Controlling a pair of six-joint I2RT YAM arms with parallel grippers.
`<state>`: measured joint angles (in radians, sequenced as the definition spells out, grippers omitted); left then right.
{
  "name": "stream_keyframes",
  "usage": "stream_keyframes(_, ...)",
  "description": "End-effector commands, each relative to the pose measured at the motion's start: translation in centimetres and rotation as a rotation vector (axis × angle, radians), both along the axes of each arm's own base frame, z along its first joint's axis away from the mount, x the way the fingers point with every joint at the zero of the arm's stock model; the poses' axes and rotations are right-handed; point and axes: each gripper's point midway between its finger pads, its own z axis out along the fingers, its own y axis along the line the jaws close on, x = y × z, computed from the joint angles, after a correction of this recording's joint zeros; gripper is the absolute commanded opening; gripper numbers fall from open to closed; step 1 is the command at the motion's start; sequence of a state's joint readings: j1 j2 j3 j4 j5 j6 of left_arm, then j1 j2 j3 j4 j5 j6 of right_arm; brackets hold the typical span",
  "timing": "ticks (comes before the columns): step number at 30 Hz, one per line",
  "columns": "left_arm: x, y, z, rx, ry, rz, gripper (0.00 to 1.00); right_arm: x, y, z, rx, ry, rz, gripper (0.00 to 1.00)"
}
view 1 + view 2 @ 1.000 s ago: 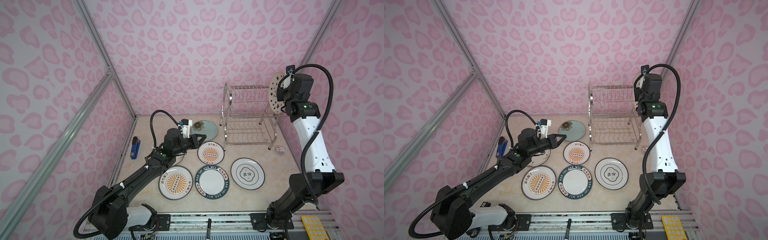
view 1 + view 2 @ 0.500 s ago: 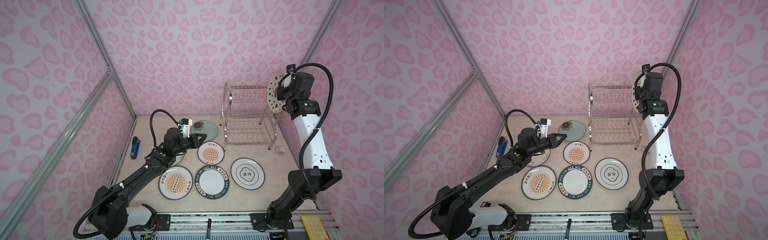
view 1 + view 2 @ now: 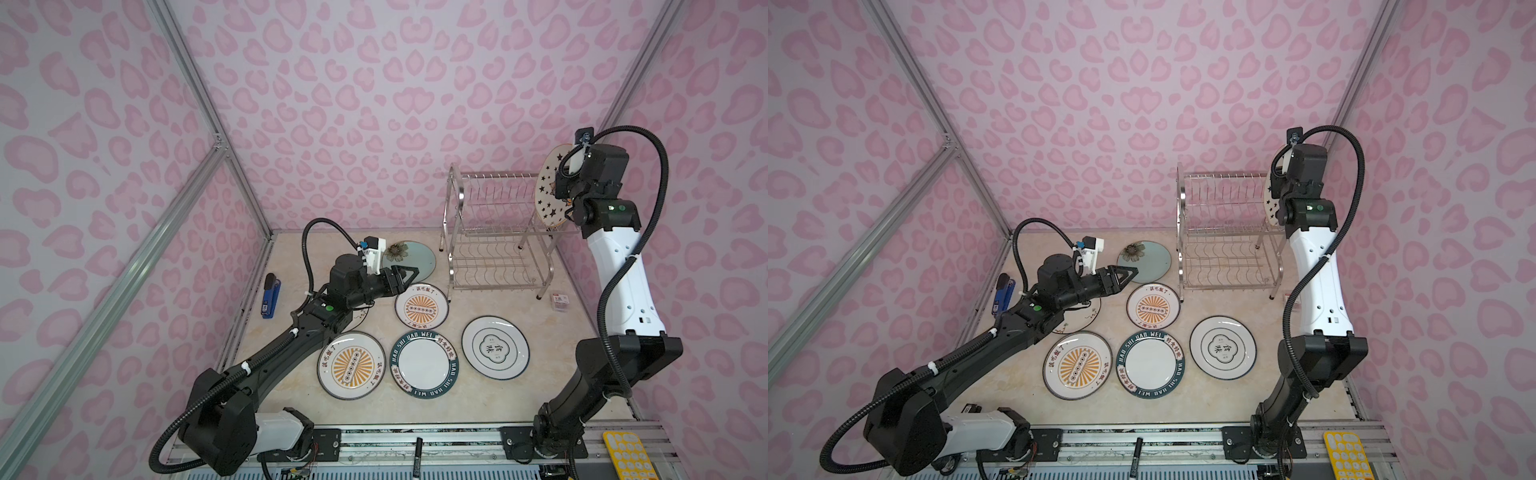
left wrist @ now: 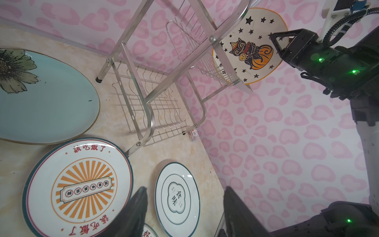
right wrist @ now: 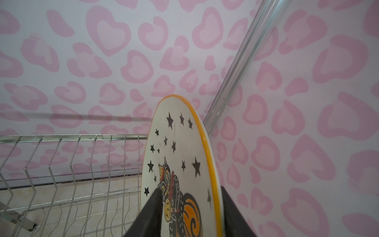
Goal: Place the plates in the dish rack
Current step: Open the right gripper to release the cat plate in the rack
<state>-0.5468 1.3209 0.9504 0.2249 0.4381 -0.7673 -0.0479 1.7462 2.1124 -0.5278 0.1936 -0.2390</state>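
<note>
The star-and-cat plate (image 3: 550, 195) (image 5: 180, 164) stands on edge at the right end of the dish rack's (image 3: 494, 232) upper tier. My right gripper (image 5: 190, 188) straddles its near rim, open, with a thin gap at the orange edge. Several plates lie flat on the table: pale blue flower (image 3: 411, 257), small sunburst (image 3: 421, 306), large sunburst (image 3: 351, 365), teal lettered (image 3: 424, 365) and white emblem (image 3: 495, 347). A cream floral plate (image 3: 1084, 320) is mostly hidden under my left arm. My left gripper (image 3: 399, 276) (image 4: 185, 188) hovers open and empty between the blue and small sunburst plates.
A blue stapler (image 3: 270, 295) lies by the left wall. A small box (image 3: 561, 300) sits right of the rack's foot. A marker (image 3: 417, 455) and a yellow tray (image 3: 627, 455) rest on the front rail. The rack's other slots hold nothing.
Both grippers have gone from shut to open. The right one is still around the star-and-cat plate at the rack's right end. The left arm has stayed put.
</note>
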Motion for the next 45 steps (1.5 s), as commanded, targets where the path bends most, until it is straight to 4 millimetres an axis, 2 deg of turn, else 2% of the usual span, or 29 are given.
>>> stream_keyframes(1, 0.2, -0.2, 0.9, -0.012, -0.026, -0.008, 0.65, 0.4, 0.1, 0.2, 0.007, -0.021, 0.008, 0.44)
stream_keyframes(4, 0.2, -0.3, 0.8, -0.011, -0.024, -0.012, 0.67, 0.5, -0.1, 0.3, 0.009, -0.024, 0.012, 0.51)
stream_keyframes(9, 0.2, -0.3, 0.9, -0.01, -0.027, -0.014, 0.7, 0.5, -0.1, 0.4, 0.022, -0.03, 0.021, 0.71)
stream_keyframes(16, 0.3, -0.3, 0.7, -0.008, -0.021, -0.012, 0.75, 0.4, 0.0, 1.1, 0.042, -0.057, 0.029, 0.82)
stream_keyframes(19, 0.3, -0.2, 0.7, -0.006, -0.019, -0.007, 0.77, 0.3, 0.4, 1.8, 0.061, -0.082, 0.054, 0.93)
stream_keyframes(21, 0.3, -0.2, 0.7, -0.007, -0.019, -0.005, 0.77, 0.3, 0.7, 2.2, 0.071, -0.093, 0.067, 0.96)
stream_keyframes(27, 0.3, 0.0, 0.6, -0.006, -0.018, -0.004, 0.78, 0.6, 0.7, 2.2, 0.115, -0.093, 0.098, 0.96)
stream_keyframes(33, 0.2, 0.1, 0.6, -0.003, -0.019, 0.001, 0.78, 0.8, -0.5, 1.8, 0.174, -0.106, 0.086, 0.95)
stream_keyframes(37, 0.1, 0.1, 0.6, -0.003, -0.02, 0.0, 0.78, 0.4, -1.1, 2.3, 0.208, -0.127, 0.095, 0.85)
stream_keyframes(42, 0.1, 0.1, 0.7, -0.013, -0.02, -0.002, 0.79, -0.6, -2.5, 2.7, 0.255, -0.129, 0.099, 0.84)
stream_keyframes(45, -0.1, 0.1, 0.8, -0.021, -0.021, -0.008, 0.79, -1.2, -3.3, 2.9, 0.292, -0.138, 0.113, 0.74)
